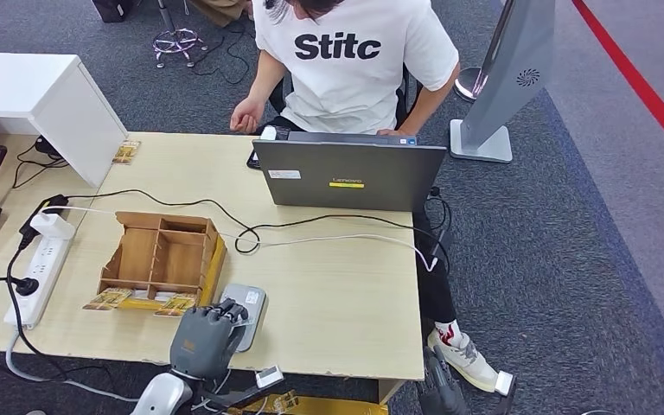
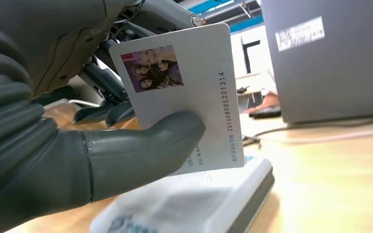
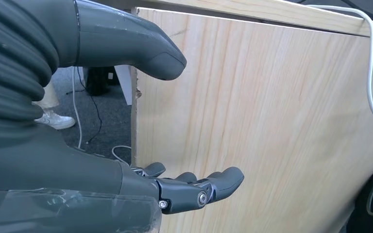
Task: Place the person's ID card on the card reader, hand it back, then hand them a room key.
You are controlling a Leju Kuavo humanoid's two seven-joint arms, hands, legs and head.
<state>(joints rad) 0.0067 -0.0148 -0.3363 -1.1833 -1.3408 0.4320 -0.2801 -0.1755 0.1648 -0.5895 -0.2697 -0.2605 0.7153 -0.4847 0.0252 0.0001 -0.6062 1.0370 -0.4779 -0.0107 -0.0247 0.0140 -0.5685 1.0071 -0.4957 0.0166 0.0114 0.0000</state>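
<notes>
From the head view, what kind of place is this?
Probably an office set up as a mock reception desk: wooden table with a card reader, a person at a laptop, grey carpet.

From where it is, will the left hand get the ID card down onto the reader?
Probably yes: the left hand holds the ID card just above the card reader, with nothing between them.

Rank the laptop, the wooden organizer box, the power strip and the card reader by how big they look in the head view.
1. Laptop
2. Wooden organizer box
3. Power strip
4. Card reader, though the left hand covers part of it, so its true extent is unsure.
</notes>
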